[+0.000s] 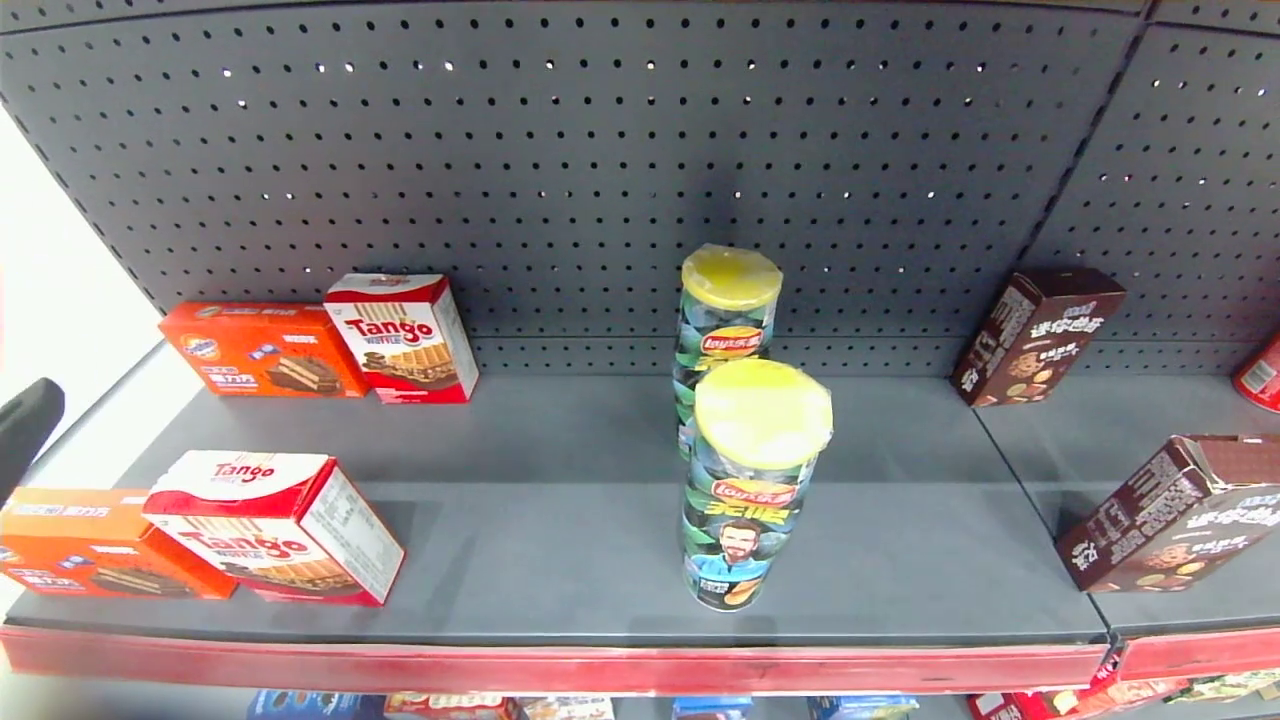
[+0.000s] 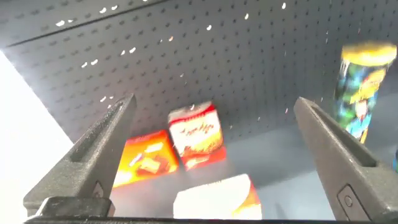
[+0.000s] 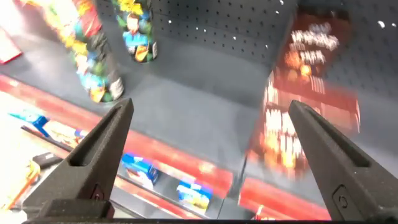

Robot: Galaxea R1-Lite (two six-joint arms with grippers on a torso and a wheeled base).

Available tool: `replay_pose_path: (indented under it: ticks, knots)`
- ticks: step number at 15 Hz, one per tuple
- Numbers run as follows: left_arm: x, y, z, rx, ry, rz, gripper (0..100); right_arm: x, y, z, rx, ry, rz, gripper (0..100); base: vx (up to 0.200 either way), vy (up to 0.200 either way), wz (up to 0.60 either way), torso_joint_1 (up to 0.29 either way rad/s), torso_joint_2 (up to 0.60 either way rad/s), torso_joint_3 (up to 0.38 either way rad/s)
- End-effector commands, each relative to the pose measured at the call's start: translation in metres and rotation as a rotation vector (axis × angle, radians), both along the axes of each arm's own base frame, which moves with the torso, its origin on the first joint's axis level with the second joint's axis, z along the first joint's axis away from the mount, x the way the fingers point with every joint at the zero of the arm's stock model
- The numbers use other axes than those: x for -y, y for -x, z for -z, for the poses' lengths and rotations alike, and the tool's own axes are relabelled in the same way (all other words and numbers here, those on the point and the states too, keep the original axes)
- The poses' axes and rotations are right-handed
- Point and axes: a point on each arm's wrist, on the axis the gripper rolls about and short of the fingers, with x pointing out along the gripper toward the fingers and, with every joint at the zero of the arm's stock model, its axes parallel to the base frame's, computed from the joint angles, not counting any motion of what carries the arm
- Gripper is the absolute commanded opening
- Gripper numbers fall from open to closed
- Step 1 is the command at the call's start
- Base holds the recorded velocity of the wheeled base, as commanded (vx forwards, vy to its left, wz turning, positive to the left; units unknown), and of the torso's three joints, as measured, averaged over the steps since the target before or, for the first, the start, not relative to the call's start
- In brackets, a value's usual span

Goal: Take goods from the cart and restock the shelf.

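Red lettering crosses the wafer box between the fingers of the left gripper; the chip can outside them bears a logo, seemingly too blurred to read.

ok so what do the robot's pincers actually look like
Both look alike. The left pincer has two matte dark grey fingers, flat-sided and tapering to blunt wedge tips, with a small round fastener near the base. The right pincer has the same build and colour. No cables or printed markings are visible on either.
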Motion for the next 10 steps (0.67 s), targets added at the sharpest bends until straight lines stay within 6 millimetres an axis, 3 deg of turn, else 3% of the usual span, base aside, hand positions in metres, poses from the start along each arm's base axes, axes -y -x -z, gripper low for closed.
replay_pose_path:
  ticks: [1, 4, 6, 10]
  knots:
    - [-0.024, 0.051, 0.037, -0.006, -0.045, -0.017, 100, 0.010, 0.028, 0.052, 0.051, -0.033, 0.017, 100, 0.000, 0.000, 0.00, 0.000, 0.00, 0.000]
    - [-0.033, 0.070, 0.060, -0.074, -0.084, -0.006, 100, 0.009, 0.029, 0.085, 0.021, -0.048, 0.063, 100, 0.000, 0.000, 0.00, 0.000, 0.00, 0.000]
    - [-0.033, 0.070, 0.072, -0.104, -0.096, -0.005, 100, 0.008, 0.025, 0.106, -0.026, -0.044, 0.076, 100, 0.000, 0.000, 0.00, 0.000, 0.00, 0.000]
    - [-0.030, 0.063, 0.105, -0.185, -0.132, 0.004, 100, 0.008, 0.020, 0.109, -0.082, -0.036, 0.199, 100, 0.000, 0.000, 0.00, 0.000, 0.00, 0.000]
